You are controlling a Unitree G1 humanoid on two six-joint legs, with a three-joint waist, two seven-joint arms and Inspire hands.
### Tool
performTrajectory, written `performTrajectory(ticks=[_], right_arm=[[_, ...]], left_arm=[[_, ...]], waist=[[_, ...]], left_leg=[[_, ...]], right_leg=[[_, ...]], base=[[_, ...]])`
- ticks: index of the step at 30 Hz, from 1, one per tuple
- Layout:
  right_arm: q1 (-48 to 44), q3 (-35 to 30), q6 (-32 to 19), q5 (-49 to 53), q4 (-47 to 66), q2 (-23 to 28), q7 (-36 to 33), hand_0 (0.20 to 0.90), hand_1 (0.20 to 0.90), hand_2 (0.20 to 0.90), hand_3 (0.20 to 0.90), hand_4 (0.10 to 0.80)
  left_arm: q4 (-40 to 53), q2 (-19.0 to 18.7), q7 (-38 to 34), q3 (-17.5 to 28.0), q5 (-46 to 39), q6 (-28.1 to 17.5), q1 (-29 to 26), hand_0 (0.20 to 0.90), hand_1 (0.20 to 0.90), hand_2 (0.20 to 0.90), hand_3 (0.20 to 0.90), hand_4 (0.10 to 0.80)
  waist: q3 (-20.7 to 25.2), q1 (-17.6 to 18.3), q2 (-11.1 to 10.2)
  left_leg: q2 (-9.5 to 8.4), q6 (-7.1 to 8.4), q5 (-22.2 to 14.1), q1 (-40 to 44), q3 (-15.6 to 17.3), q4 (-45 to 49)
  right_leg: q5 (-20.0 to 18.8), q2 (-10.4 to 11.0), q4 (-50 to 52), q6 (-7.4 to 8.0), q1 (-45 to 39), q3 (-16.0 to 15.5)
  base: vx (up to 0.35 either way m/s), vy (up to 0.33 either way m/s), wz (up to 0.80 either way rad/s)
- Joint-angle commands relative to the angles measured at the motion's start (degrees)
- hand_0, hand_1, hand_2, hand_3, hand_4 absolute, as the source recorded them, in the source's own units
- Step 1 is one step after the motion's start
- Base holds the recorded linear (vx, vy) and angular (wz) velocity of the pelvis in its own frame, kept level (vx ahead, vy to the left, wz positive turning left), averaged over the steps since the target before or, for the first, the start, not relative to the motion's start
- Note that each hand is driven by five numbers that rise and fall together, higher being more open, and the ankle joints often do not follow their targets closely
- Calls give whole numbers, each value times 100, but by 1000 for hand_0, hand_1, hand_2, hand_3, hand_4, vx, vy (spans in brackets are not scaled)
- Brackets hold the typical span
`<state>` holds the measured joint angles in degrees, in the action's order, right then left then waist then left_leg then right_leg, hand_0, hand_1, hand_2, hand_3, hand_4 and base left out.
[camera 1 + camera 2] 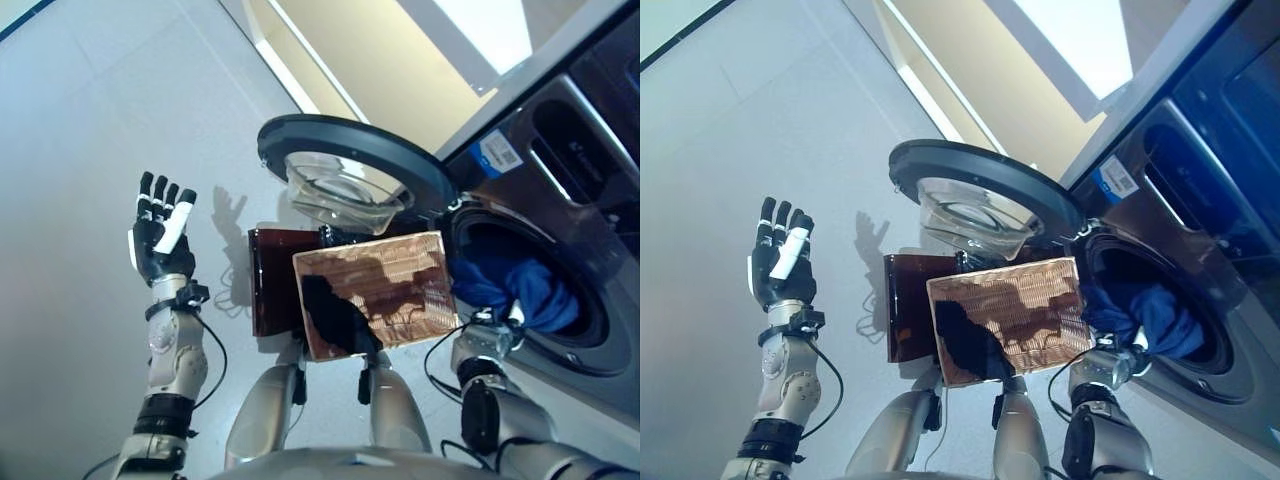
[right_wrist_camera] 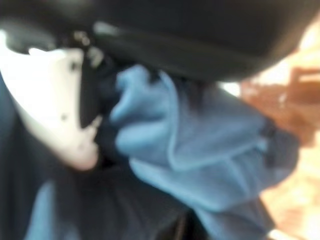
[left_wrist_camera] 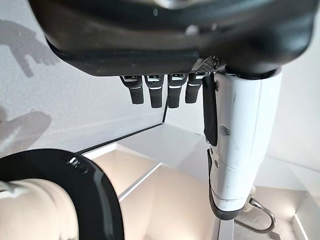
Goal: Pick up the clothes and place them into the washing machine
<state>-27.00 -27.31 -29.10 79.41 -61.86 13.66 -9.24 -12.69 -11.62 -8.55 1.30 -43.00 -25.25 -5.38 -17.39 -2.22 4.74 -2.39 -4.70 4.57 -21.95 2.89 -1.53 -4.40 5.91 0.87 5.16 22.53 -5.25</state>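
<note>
Eye views: the left hand (image 1: 160, 240) is raised over the floor (image 1: 80, 150), fingers straight and released, holding nothing. The washer (image 1: 560, 250) door (image 1: 350, 160) stands open; blue cloth (image 1: 510, 285) lies in the drum mouth, with the right hand (image 1: 497, 330) at its edge.

Left wrist view: fingers (image 3: 160, 90) extended, empty.

Right wrist view: thumb (image 2: 55, 105) and fingers grasp the blue cloth (image 2: 200, 155).

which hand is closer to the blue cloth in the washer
Right. The right hand is at the washer's opening with the blue cloth bunched against it. The left hand is raised open over the floor, far off beyond the door.
</note>
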Motion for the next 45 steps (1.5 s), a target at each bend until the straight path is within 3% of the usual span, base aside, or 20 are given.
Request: performTrajectory(ticks=[1,10,20,27,35,36,37,38,45], right_arm=[[10,-189,-633,-74,188,868,-116,200,200,200,200,300],[-368,-82,-614,-635,330,1852,-229,200,200,200,200,300],[-836,-64,-776,-997,417,2564,-652,200,200,200,200,300],[-1097,-58,-887,-883,504,2609,-706,200,200,200,200,300],[-1275,492,-660,-1297,650,2715,-597,200,200,200,200,300],[-1275,493,-661,-1306,654,2712,-606,373,373,373,373,424],[-1271,495,-675,-1324,664,2682,-621,697,697,697,697,655],[-1256,481,-693,-1334,680,2642,-642,900,900,900,900,800],[-1135,482,-644,-1374,634,2355,-602,900,900,900,900,800]], left_arm=[[967,-242,265,271,46,-638,54,900,900,900,900,800],[1137,-293,498,267,-80,-650,178,900,900,900,900,800],[1314,-365,546,161,-135,-652,216,900,900,900,900,800],[1340,-366,533,172,-216,-644,249,900,900,900,900,800],[1393,-392,555,147,-218,-682,204,900,900,900,900,800],[1391,-393,556,148,-219,-684,204,900,900,900,900,800],[1402,-382,552,142,-231,-686,190,900,900,900,900,800],[1403,-382,544,154,-233,-686,190,900,900,900,900,800],[1290,-351,473,263,-207,-686,199,900,900,900,900,800]], waist=[[531,-59,131],[673,-155,243],[753,-225,346],[831,-270,376],[844,-267,338],[842,-265,338],[845,-262,326],[849,-256,316],[891,-226,259]], left_leg=[[-398,237,-505,-460,-59,508],[-437,260,-416,-696,-22,363],[-413,311,-288,-758,-98,113],[-417,349,-247,-808,-108,27],[-372,391,-150,-689,-91,-205],[-372,391,-150,-687,-92,-205],[-367,395,-152,-685,-91,-209],[-359,395,-157,-682,-91,-209],[-340,393,-214,-631,-90,-168]], right_leg=[[-29,119,432,3,766,184],[-49,127,461,13,1123,271],[-55,105,460,13,1290,249],[-63,96,424,21,1375,234],[-129,49,284,21,1308,247],[-129,48,280,20,1304,246],[-132,47,264,21,1292,233],[-139,43,239,19,1273,228],[-111,16,226,-1,1204,232]], base=[[0,0,0],[2,4,-3],[4,-5,1],[7,-3,0],[16,-5,-2],[0,0,0],[0,0,0],[0,0,0],[0,0,0]])
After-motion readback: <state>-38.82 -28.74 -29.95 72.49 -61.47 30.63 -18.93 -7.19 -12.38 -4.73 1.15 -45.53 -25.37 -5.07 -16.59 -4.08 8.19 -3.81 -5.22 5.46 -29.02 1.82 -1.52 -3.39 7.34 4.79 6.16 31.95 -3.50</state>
